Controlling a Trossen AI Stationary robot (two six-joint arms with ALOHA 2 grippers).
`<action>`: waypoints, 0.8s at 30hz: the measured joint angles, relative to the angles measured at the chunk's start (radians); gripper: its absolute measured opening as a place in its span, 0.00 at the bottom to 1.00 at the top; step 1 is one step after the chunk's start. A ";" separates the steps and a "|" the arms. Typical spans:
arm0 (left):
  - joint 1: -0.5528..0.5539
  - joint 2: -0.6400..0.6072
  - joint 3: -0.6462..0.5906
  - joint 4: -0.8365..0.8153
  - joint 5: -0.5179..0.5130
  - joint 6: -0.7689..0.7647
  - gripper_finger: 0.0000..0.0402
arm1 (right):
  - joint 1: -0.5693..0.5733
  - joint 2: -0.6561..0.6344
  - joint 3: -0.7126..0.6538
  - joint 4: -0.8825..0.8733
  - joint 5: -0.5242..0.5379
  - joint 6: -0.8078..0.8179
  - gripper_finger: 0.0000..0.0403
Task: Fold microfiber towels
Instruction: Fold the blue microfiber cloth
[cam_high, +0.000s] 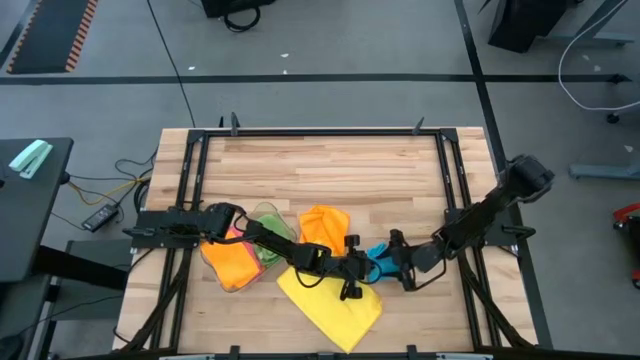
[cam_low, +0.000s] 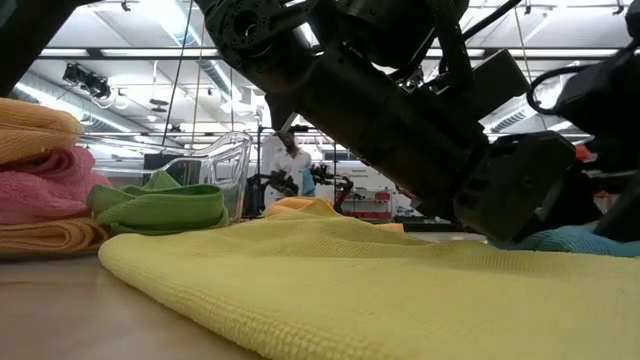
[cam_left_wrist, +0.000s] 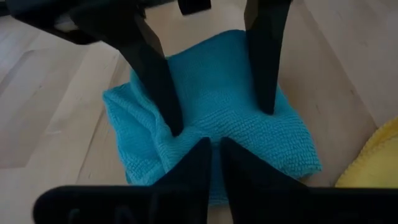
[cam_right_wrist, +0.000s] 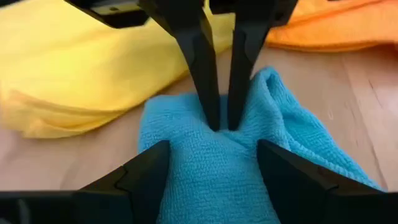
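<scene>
Two dark claws meeting over a small crumpled turquoise microfiber towel (cam_left_wrist: 217, 106) near the front middle of the pale wooden slatted worktop (cam_high: 330, 165). Left claw (cam_right_wrist: 217, 121) reaching in from the left, its fingers drawn narrow with only a sliver of a gap, tips pressed down into the turquoise cloth and pinching a small ridge of it. Right claw (cam_left_wrist: 217, 121) reaching in from the right, spread wide, its two fingers (cam_left_wrist: 264, 68) planted on the turquoise towel on either side of the left claw's tips, touching the cloth but not closed on it. Just beside the turquoise towel, toward the front edge, a large bright yellow microfiber towel (cam_high: 332, 298) lying spread and slightly rumpled, filling the foreground of the low view. Behind it, under the left arm, a rumpled orange microfiber towel (cam_high: 325, 228). Farther left, a pile of folded cloths: a second orange folded towel (cam_high: 232, 265) on top, a pink folded towel (cam_low: 40, 185) in the stack, and a green folded towel (cam_low: 165, 208) just beside them. Clear plastic tray (cam_low: 222, 165) standing behind the green towel in the low view. Beyond the worktop, a person in a white top (cam_low: 290, 160) in the room behind.
</scene>
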 joint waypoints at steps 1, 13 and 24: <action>0.000 0.000 0.000 -0.001 0.000 0.000 0.11 | 0.000 0.019 0.001 0.007 0.004 0.013 0.63; 0.000 0.000 0.000 -0.002 0.000 0.000 0.14 | -0.002 -0.136 0.060 -0.164 0.040 -0.068 0.63; 0.000 0.000 0.000 -0.001 -0.002 -0.001 0.15 | -0.001 -0.090 0.035 -0.269 0.051 0.143 0.62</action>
